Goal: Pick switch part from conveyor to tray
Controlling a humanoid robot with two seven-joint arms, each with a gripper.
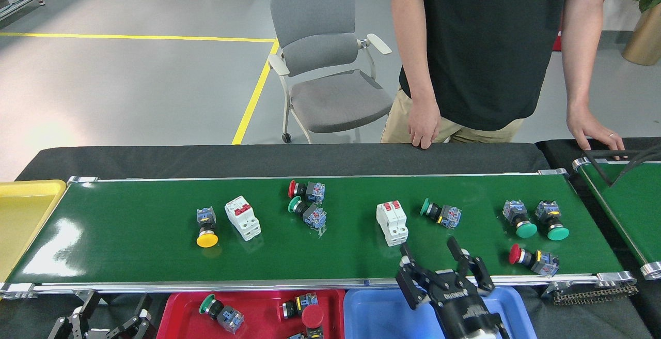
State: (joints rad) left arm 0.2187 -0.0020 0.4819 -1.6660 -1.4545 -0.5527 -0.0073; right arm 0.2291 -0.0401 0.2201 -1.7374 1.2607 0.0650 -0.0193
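Switch parts are only partly sorted: four lie in the red tray [170, 318], while many wait on the conveyor [129, 235]. My right hand [439, 260] hovers wide and empty near the white breaker [392, 222]; my left hand [103, 318] sits low, spread, empty.

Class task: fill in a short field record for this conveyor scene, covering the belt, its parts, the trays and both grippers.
conveyor: dark green belt, silver rails
push-button switches on belt: seven
white breakers on belt: two
red tray: holds switch parts
blue tray: no parts visible
yellow tray: at the belt's left end
right gripper: open, empty, over the belt's near edge
left gripper: open, empty, low beside the red tray
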